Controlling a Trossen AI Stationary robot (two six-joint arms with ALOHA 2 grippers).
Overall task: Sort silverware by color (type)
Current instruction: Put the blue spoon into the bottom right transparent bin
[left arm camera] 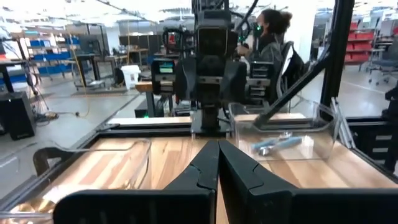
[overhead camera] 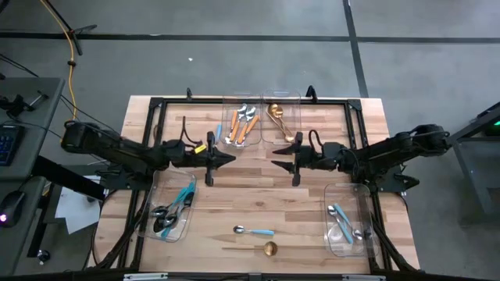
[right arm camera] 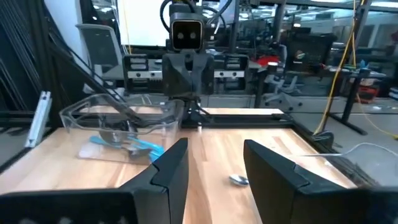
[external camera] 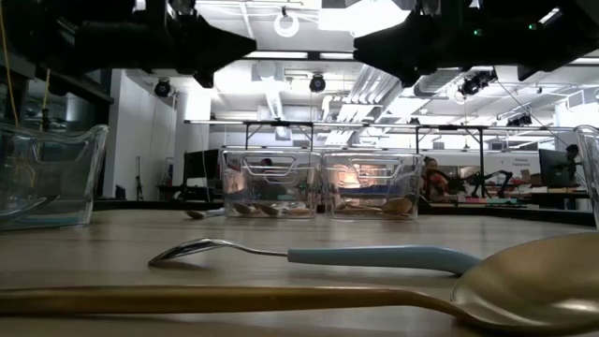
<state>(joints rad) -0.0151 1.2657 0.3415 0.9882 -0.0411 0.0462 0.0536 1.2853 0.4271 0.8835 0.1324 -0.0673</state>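
Two pieces of silverware lie loose near the table's front edge: a silver spoon with a light-blue handle [overhead camera: 255, 231] [external camera: 374, 256] and an all-gold spoon [overhead camera: 269, 248] [external camera: 524, 281]. A third small spoon [overhead camera: 219, 133] lies left of the far bins. My left gripper [overhead camera: 232, 158] [left arm camera: 217, 149] hovers shut above the table's middle, pointing level toward the right arm. Facing it, my right gripper [overhead camera: 275, 164] [right arm camera: 214, 149] is open with nothing between its fingers. Both are clear of the table and of all silverware.
Two clear bins stand at the far middle: one with orange-handled spoons [overhead camera: 242, 123], one with gold spoons [overhead camera: 281, 121]. A near-left bin [overhead camera: 169, 212] holds dark-headed, blue-handled pieces. A near-right bin [overhead camera: 346, 222] holds light-blue-handled ones. A person shows beyond the table [left arm camera: 273, 37].
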